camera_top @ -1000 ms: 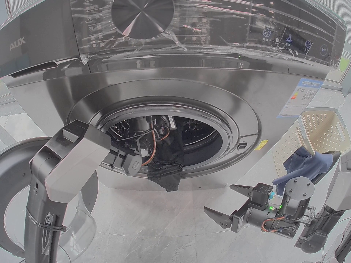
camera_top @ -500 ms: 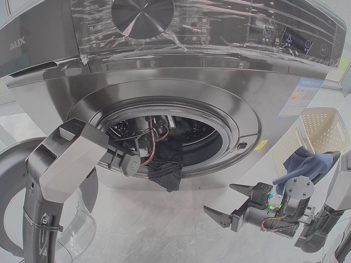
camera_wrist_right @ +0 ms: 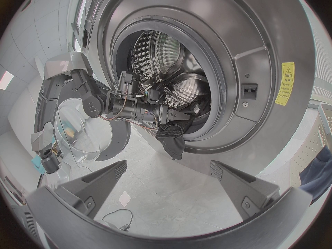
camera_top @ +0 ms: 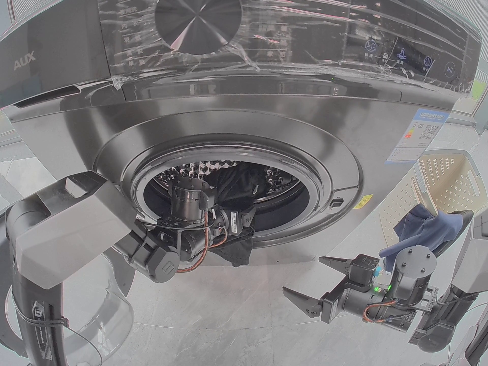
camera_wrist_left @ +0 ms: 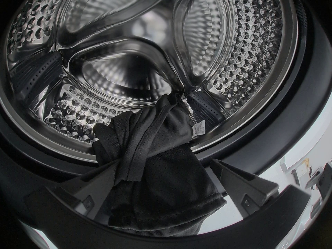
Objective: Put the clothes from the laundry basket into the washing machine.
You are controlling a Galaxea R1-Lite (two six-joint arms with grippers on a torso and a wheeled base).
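The floor (camera_top: 218,311) is laid in large pale grey tiles with faint veining and a soft sheen, and it spreads below and ahead of the right end effector (camera_top: 304,275). Thin grout lines cross it. A thin dark cable (camera_wrist_right: 117,210) loops on the tiles just under that end effector, near a small white square patch (camera_wrist_right: 124,198). Well off to its left rises a white tiled wall (camera_wrist_right: 27,38) with a bright patch of light (camera_wrist_right: 6,80).

— How's the light over there?
— Bright and even on the washing machine (camera_top: 356,128). Glare streaks the plastic film (camera_top: 284,31) on top.
— Inside?
— The drum (camera_wrist_left: 114,76) gleams, but the black garment (camera_wrist_left: 162,170) still shows its folds and seams. My wrist views bend at the edges, and their corners are black.
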